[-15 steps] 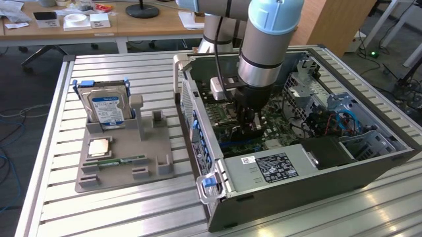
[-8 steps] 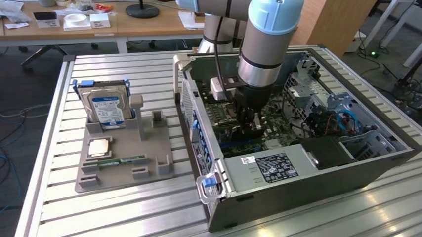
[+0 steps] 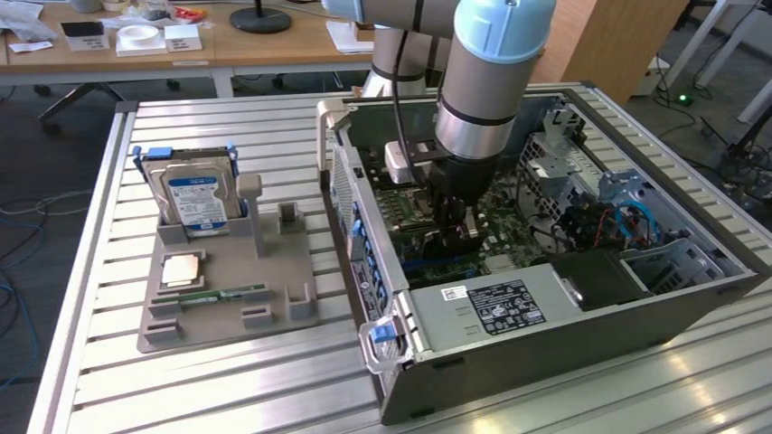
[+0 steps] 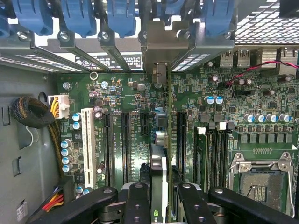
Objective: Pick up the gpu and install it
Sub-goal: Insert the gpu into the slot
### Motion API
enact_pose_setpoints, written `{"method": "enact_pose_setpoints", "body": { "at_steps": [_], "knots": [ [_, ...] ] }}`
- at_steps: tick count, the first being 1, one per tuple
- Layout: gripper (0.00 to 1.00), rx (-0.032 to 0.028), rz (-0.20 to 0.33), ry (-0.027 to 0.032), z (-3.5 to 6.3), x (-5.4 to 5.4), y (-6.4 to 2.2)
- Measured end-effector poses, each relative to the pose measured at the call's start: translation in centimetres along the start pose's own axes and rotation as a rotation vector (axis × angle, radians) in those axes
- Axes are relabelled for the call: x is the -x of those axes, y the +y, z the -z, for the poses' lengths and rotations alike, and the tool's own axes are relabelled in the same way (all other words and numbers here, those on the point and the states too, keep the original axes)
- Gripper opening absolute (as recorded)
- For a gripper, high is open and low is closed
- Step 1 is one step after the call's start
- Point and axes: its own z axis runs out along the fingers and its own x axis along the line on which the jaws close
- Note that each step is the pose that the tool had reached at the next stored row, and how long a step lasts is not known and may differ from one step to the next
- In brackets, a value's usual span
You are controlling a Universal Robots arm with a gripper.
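One arm is seen reaching down into the open computer case (image 3: 543, 334), which is laid on its side on the slatted table (image 3: 241, 389), at the exterior view's right. The gripper (image 3: 456, 237) is placed low inside the case, just above the motherboard (image 3: 417, 203), near the case's middle.

Wrist view: the gripper (image 4: 159, 198) is seen with its two black fingers (image 4: 137, 200) clamped on the gpu (image 4: 159, 168), one on each flat face. The card is held edge-on, upright to the green board, and is lined up between the long black expansion slots (image 4: 125, 144) on one side and the memory slots (image 4: 210, 154) on the other. Whether its lower edge is touching a slot cannot be told. The CPU socket (image 4: 264, 175) is noted just beside the memory slots. A row of blue latches (image 4: 77, 16) is seen along the case wall.

Exterior view's left: a grey holder (image 3: 230, 307) is set on the table, close beside the case. The hard drive (image 3: 199, 199) is stood upright at the holder's far end. A small green memory stick (image 3: 223, 295) is laid flat towards its near end.
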Motion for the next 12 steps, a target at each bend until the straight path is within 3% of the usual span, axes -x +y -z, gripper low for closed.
{"method": "enact_pose_setpoints", "body": {
  "at_steps": [12],
  "knots": [
    [0.27,0.0002,0.0,0.0003,-0.3,-0.01,0.04]
  ]
}}
